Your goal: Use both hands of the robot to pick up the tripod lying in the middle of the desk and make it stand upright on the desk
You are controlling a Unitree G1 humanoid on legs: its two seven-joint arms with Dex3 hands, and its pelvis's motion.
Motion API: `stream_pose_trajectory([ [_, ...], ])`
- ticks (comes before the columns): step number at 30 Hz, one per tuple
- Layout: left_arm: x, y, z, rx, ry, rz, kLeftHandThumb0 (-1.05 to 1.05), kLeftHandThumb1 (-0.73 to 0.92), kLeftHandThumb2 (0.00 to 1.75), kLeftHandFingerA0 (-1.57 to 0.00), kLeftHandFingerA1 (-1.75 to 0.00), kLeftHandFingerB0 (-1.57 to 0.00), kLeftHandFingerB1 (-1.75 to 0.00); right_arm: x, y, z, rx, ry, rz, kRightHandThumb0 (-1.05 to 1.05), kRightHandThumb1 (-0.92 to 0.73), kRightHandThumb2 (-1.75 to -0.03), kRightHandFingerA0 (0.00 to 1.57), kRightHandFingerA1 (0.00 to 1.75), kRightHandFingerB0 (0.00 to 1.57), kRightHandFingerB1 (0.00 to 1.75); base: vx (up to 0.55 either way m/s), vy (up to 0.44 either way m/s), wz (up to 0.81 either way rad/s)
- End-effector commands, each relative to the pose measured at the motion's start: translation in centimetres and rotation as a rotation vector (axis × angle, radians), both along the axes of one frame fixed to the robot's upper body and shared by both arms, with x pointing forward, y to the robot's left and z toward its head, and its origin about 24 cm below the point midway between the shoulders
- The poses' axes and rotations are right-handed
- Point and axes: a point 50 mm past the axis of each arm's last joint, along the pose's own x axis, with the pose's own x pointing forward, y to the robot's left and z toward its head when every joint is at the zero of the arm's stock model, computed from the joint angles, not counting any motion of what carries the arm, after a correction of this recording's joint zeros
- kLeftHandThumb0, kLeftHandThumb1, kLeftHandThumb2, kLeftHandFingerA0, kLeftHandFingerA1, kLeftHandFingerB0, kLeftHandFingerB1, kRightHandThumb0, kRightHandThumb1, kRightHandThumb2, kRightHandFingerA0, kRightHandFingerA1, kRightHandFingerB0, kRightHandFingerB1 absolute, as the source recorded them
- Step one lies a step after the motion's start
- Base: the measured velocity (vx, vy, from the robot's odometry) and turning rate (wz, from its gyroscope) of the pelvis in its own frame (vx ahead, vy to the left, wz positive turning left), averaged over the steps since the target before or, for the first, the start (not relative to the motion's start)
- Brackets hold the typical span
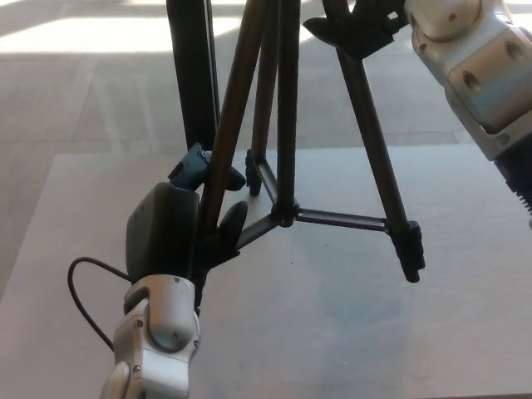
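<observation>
tripod (287, 158) is held upright over the desk (332, 332), legs spread; left hand (187, 220) clasps its near left leg low down, right hand (362, 29) grips the right leg up high

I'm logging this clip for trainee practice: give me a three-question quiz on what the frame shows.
1. True or false: the tripod lies flat on the desk.
2. Which hand grips the tripod leg nearest the camera? A) left hand B) right hand C) neither
3. Fill in: the right-side leg's foot points down at the ____.

Key:
1. False; its legs are spread and it is raised.
2. A; the left hand's fingers wrap that leg.
3. desk; contact cannot be told.
</observation>
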Motion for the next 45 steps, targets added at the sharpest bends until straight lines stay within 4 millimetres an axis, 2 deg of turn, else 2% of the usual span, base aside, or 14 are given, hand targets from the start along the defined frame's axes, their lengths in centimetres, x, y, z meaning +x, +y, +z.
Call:
stream_pose_trajectory([
  [1,-1.7,0.7,-6.0,0.083,0.223,-0.023,0.04,0.38,0.92,-0.92,-1.75,-0.74,-1.75,-3.0,0.6,4.5,0.059,-0.321,0.075,-0.23,-0.37,-1.36,0.89,1.75,0.82,1.5,0.0,0.0,0.0],
  [6,-1.6,1.2,-6.0,0.151,0.252,-0.03,0.02,0.33,1.03,-0.93,-1.75,-0.76,-1.75,-2.9,0.0,1.4,0.121,-0.2,0.085,-0.17,-0.39,-1.33,0.92,1.7,0.85,1.49,0.0,0.0,0.0],
  [7,-1.7,1.4,-6.0,0.2,0.24,-0.041,0.03,0.31,0.99,-1.28,-1.47,-1.14,-1.4,-2.9,-0.1,0.7,0.125,-0.205,0.082,-0.2,-0.34,-1.41,0.94,1.7,0.88,1.5,0.0,0.0,0.0],
  [11,-1.8,2.4,-6.1,0.28,0.264,-0.03,-0.04,0.34,0.95,-1.2,-1.43,-1.07,-1.36,-3.0,-0.9,-1.9,0.154,-0.167,0.07,-0.2,-0.35,-1.43,1.0,1.7,0.92,1.46,0.0,0.0,0.0],
  [12,-1.8,2.6,-6.1,0.296,0.263,-0.029,0.0,0.35,0.96,-0.86,-1.75,-0.7,-1.75,-3.1,-1.2,-2.4,0.146,-0.156,0.063,-0.19,-0.39,-1.37,0.98,1.69,0.9,1.41,0.0,0.0,0.0],
  [20,-1.8,4.4,-6.0,0.386,0.206,-0.01,0.07,0.25,1.19,-0.89,-1.75,-0.72,-1.75,-2.9,-3.0,-5.3,0.185,-0.106,0.018,-0.21,-0.41,-1.28,0.97,1.63,0.88,1.4,0.0,0.0,0.0],
  [21,-1.8,4.5,-6.1,0.378,0.217,-0.003,0.1,0.28,1.13,-1.22,-1.47,-1.09,-1.4,-2.9,-3.0,-5.3,0.174,-0.1,0.023,-0.19,-0.43,-1.26,0.95,1.65,0.87,1.38,0.0,0.0,0.0],
  [25,-2.0,4.5,-6.4,0.34,0.238,0.009,-0.01,0.29,1.09,-0.9,-1.75,-0.74,-1.75,-2.7,-2.8,-5.0,0.163,-0.093,0.026,-0.16,-0.41,-1.3,0.94,1.68,0.89,1.41,0.0,0.0,0.0],
  [31,-2.2,4.2,-6.5,0.285,0.25,0.003,-0.13,0.44,0.78,-0.88,-1.75,-0.68,-1.75,-2.7,-3.1,-4.8,0.153,0.004,0.043,-0.07,-0.49,-1.14,0.97,1.03,0.84,0.85,0.0,0.0,0.0],
  [36,-2.4,4.2,-6.6,0.231,0.293,0.014,-0.28,0.54,0.56,-0.8,-1.75,-0.67,-1.63,-3.0,-3.2,-5.0,0.134,0.085,0.066,-0.38,-0.74,-0.61,0.86,1.06,0.54,0.46,0.0,0.0,0.0],
  [38,-2.6,4.3,-6.8,0.216,0.334,-0.012,-0.57,0.51,0.57,-0.66,-1.26,-0.59,-0.83,-3.1,-3.5,-5.4,0.077,0.195,0.107,-0.74,-0.56,-0.92,0.17,0.57,0.06,0.24,0.0,0.0,0.0],
  [40,-2.7,4.4,-6.8,0.25,0.381,-0.062,-0.69,0.58,0.58,-0.3,-0.68,-0.23,-0.39,-3.1,-3.7,-5.5,0.014,0.227,0.123,-1.01,-0.62,-0.98,0.0,0.1,0.0,0.0,0.0,0.0,0.0],
  [43,-2.9,4.4,-6.9,0.225,0.452,-0.11,-0.89,0.51,0.9,0.0,-0.12,0.0,0.0,-3.2,-3.9,-5.5,-0.077,0.293,0.095,-0.99,-0.69,-0.64,0.0,0.0,0.0,0.0,0.0,0.0,0.0],
  [45,-2.9,4.5,-7.0,0.26,0.484,-0.13,-0.91,0.64,0.6,0.0,0.0,0.0,0.0,-3.4,-3.9,-5.5,-0.111,0.32,0.087,-1.03,-0.55,-0.8,0.0,0.0,0.0,0.0,0.0,0.0,0.0],
])
